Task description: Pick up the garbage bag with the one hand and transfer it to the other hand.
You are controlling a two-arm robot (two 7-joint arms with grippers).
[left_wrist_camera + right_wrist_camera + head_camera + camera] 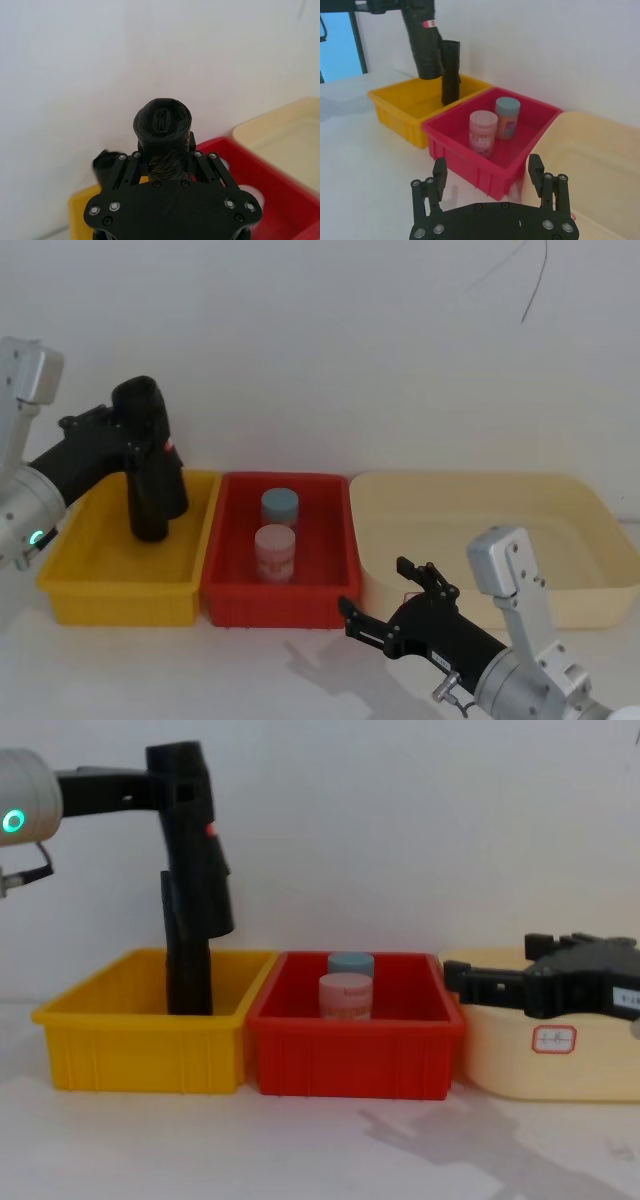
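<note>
Left gripper (164, 159): fingers clamped on matte black rolled garbage bag (200, 870)
Beside: plain black roll (188, 980) — in yellow plastic bin (140, 1030)
Right gripper (487, 172): fingers apart

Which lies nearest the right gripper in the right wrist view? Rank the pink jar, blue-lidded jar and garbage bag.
1. pink jar, in the red bin, closest to the right gripper.
2. blue-lidded jar, just behind it, same bin.
3. garbage bag, farthest, held by the left gripper above the yellow bin.

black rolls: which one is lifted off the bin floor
The garbage bag with the red mark, gripped by the left tool; the plain roll stands in the yellow bin.
</note>
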